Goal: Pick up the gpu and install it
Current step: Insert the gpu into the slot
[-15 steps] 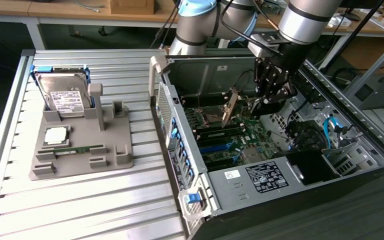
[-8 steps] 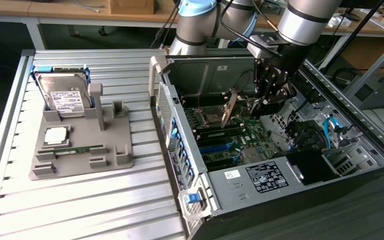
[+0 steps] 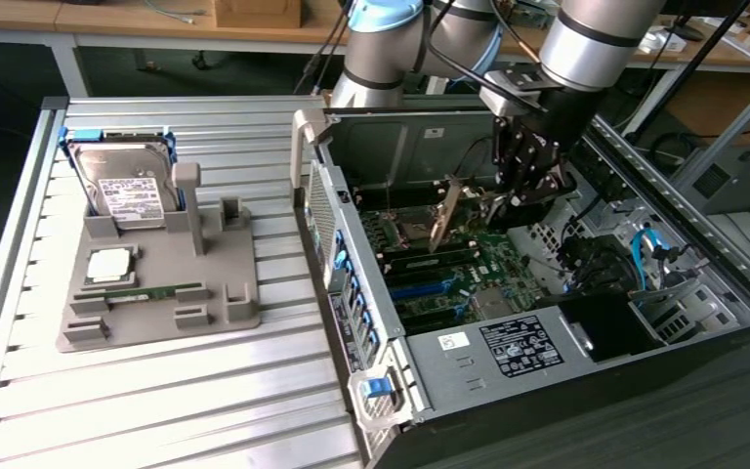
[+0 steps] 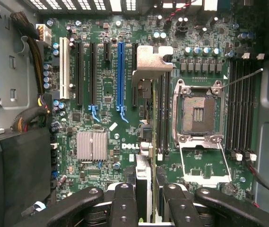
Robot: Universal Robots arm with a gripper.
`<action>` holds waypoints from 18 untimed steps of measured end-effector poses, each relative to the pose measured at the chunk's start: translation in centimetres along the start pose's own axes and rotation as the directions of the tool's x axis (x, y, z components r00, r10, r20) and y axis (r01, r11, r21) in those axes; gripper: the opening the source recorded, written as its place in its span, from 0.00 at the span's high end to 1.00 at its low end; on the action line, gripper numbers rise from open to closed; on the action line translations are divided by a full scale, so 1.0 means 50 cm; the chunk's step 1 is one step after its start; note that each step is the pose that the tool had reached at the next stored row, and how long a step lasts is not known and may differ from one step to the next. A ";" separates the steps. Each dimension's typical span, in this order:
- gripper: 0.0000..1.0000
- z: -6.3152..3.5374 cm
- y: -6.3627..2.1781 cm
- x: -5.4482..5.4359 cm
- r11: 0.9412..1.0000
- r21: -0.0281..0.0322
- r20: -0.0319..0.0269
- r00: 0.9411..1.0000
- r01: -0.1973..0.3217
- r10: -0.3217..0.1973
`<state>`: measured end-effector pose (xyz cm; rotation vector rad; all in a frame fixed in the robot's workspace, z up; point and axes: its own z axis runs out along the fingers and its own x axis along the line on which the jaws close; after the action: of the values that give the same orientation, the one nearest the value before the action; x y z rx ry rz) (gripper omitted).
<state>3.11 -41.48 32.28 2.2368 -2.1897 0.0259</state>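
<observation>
**A:** Exterior view: gpu (image 3: 445, 217) location?

**B:** Clamped in gripper (image 3: 531, 188), inside open case (image 3: 408, 147), above motherboard (image 3: 479, 266). Held on edge, slightly tilted, presumably to meet a slot squarely. Thin, flat, tan-edged.

**A:** At 9 o'clock of the case?

**B:** Grey moulded fixture (image 3: 226, 293), on the exterior view's left. Silver hard drive (image 3: 121, 186) propped upright in it, green memory stick (image 3: 141, 291) lying flat. Both well apart from gripper.

**A:** Wrist view?

**B:** Black fingers (image 4: 125, 205) pinched on the card's near end, jaws partly closed around it. Bent silver bracket (image 4: 151, 61) at far end. Between blue slot (image 4: 120, 75) and cpu socket (image 4: 198, 111). Not seated, by the look.
</observation>
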 end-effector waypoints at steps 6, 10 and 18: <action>0.73 0.002 0.005 0.001 1.000 0.000 0.000 1.000 0.000 0.000; 0.73 0.003 0.008 0.002 1.000 0.000 0.000 1.000 0.000 0.000; 0.73 0.006 0.013 0.003 1.000 0.000 0.000 1.000 0.000 0.000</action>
<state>2.44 -41.66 31.98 2.2368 -2.1897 0.0259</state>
